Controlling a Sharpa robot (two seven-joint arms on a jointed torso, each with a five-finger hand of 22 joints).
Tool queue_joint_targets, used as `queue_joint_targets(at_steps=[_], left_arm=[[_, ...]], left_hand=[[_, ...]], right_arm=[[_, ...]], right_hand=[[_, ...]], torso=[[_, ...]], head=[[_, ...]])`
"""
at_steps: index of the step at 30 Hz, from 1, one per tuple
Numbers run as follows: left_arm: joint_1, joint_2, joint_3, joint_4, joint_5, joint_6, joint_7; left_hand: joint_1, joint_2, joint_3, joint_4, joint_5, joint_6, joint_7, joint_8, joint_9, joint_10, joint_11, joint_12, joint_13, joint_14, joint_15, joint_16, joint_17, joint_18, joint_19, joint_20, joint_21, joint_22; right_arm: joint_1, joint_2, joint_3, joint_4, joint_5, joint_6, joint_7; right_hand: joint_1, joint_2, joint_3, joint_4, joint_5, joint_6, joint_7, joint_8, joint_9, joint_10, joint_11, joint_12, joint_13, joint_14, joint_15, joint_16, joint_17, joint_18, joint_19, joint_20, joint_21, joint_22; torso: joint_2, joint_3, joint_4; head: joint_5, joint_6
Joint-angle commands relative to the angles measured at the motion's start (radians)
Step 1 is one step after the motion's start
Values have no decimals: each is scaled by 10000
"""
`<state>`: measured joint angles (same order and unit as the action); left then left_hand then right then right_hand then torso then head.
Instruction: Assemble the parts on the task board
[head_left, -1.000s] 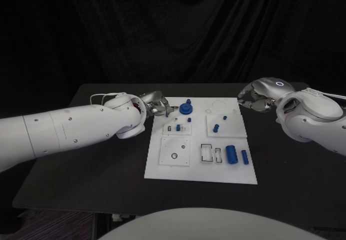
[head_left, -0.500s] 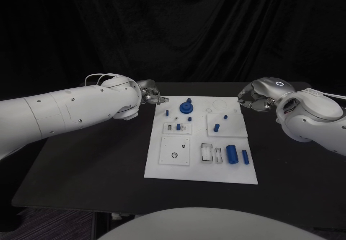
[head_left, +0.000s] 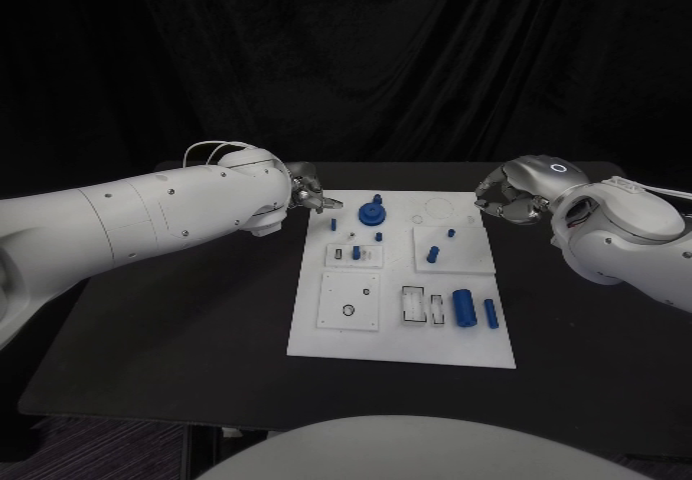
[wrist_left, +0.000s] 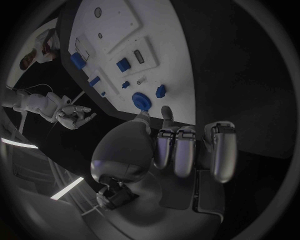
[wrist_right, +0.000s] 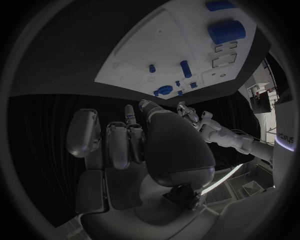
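Head view: my left hand (head_left: 309, 194) hovers just off the board's (head_left: 402, 340) far-left corner, fingers loosely apart, holding nothing; right hand (head_left: 505, 200) curled in, empty, off the far-right corner. Blue parts (head_left: 463, 307) lie scattered on the board. Risk: reaching in may clip the round part (head_left: 372, 213) nearest my left hand.

Left arm reaching in from 9 o'clock, long and white, wrist raised. Left hand (head_left: 309, 194) held at 11 o'clock, empty, fingers (wrist_left: 185, 152) side by side and gently bent, thumb apart. Right arm bent in from 3 o'clock. Right hand (head_left: 505, 198) at 1 o'clock, likewise empty, fingers (wrist_right: 117, 143) loosely curved, thumb set apart.
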<state>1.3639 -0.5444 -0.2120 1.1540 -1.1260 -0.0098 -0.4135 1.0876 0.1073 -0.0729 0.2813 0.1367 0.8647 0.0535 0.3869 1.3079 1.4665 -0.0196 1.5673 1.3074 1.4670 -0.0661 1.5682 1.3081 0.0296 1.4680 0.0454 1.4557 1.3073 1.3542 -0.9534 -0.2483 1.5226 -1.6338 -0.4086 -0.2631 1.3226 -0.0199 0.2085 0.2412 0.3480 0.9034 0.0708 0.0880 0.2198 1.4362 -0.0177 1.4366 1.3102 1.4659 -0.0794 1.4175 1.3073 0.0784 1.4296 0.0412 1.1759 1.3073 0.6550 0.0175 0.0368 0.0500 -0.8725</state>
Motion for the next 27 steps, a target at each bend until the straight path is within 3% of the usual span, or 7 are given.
queue_joint_targets(at_steps=[1,14,27], left_arm=[[-23,45,8,-27,31,295,54],[-108,135,8,-90,31,347,46],[-383,366,9,-347,32,400,52]], left_hand=[[-159,21,-90,61,-112,15,47,-56,257,1043,94,35,2634,1038,79,26,2627,2,335,81,34,2241],[-323,99,-211,45,-202,-72,79,-224,234,1043,117,35,2634,1038,97,26,2627,16,298,97,-20,2222],[-170,179,-177,-46,7,-91,109,-469,167,1043,151,35,2634,1038,131,26,2627,25,269,127,-55,2211]], right_arm=[[-22,-2,8,13,-36,-4,-140],[-23,9,9,19,-36,0,-106],[-22,-4,9,40,-36,-2,-96]], right_hand=[[47,-49,55,1,36,-36,-17,-65,-16,-46,13,-39,1459,547,67,-56,1421,9,-86,-12,-60,1586],[47,-49,55,1,36,-36,-17,-65,-16,-46,13,-39,1459,547,67,-56,1421,9,-86,-12,-60,1586],[47,-49,55,1,36,-36,-17,-65,-16,-46,13,-39,1459,547,67,-56,1421,9,-86,-12,-60,1586]], torso=[[-1,7,17],[2,9,3],[17,3,0]], head=[[-9,-2],[28,-2],[-27,-2]])
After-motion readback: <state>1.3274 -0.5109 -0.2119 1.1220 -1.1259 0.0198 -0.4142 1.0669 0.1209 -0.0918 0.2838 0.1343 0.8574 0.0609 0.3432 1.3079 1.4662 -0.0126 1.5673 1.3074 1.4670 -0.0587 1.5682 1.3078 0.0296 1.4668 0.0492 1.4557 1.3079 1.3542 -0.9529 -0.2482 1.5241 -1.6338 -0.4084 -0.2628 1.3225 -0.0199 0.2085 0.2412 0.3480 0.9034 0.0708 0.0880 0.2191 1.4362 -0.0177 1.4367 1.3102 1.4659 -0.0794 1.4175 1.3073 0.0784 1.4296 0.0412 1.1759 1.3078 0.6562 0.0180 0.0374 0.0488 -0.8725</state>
